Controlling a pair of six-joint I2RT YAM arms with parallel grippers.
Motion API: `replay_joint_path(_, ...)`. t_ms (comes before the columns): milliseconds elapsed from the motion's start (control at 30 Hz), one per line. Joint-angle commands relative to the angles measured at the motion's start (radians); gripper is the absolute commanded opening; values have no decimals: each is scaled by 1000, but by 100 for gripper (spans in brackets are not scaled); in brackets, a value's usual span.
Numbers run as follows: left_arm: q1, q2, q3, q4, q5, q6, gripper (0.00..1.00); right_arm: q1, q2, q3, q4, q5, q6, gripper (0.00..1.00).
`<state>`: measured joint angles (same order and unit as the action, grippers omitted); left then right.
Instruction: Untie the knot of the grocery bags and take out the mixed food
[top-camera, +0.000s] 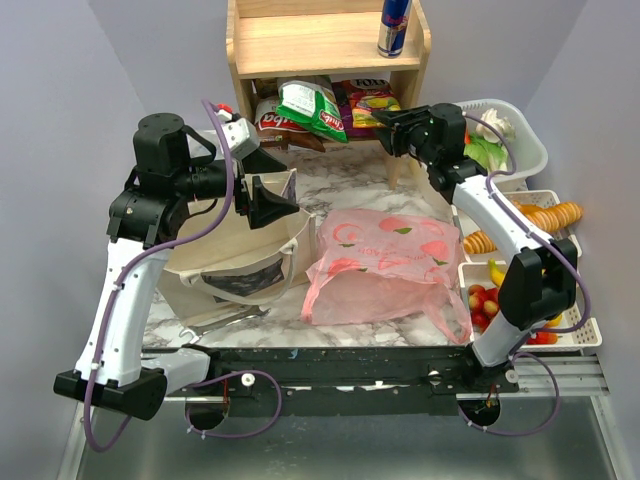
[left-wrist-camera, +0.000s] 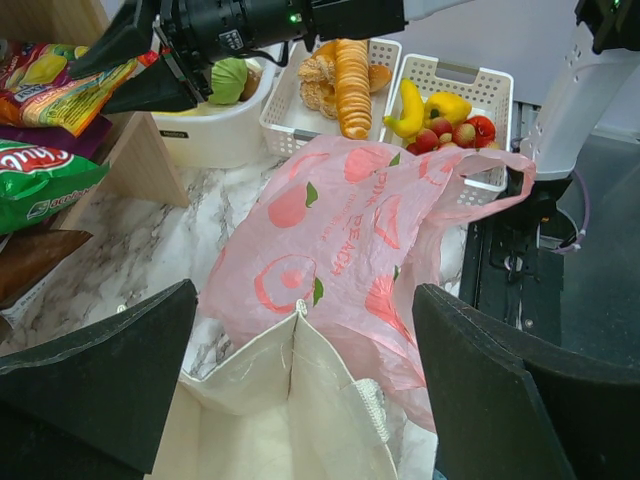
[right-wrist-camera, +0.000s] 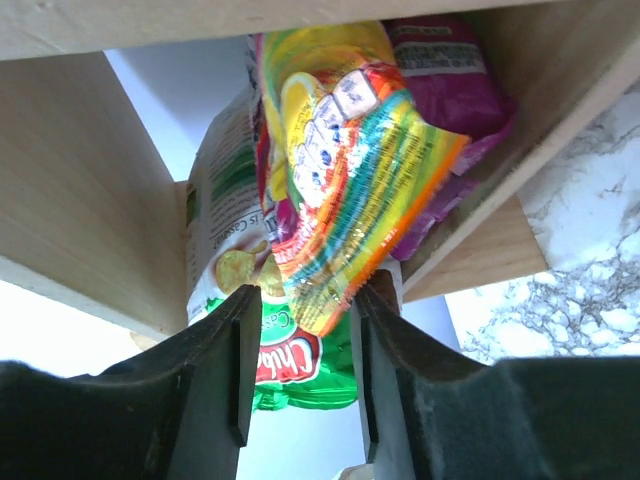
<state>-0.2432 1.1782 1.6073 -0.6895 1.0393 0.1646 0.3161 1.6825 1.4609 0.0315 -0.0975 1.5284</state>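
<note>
Two pincers, nothing gripped: your left gripper (top-camera: 272, 197) gapes wide over the tote (top-camera: 238, 240), right gripper (right-wrist-camera: 303, 300) half-open around a rainbow snack bag (right-wrist-camera: 350, 150), top centre. Pink bag (top-camera: 385, 265) lies mid-frame; you look done unpacking, so no need to reach into it.

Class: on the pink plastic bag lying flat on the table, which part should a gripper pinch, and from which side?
Probably the handle loop at the near right corner of the pink bag, from above. It sticks out as a thin strip beyond the slack, flat body, so jaws coming down could close across it.
</note>
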Motion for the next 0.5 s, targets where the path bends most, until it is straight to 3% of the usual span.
replay_joint_path(0,2,-22,-13,-4,-12,10,91,2,-35,-30,-30,-4,-14,40)
replay_joint_path(300,2,-26,-12,-12,-21,19,91,1,60,46,50,25,-35,13)
replay_joint_path(467,2,-33,-21,-22,-30,33,91,0,77,53,63,41,-57,9)
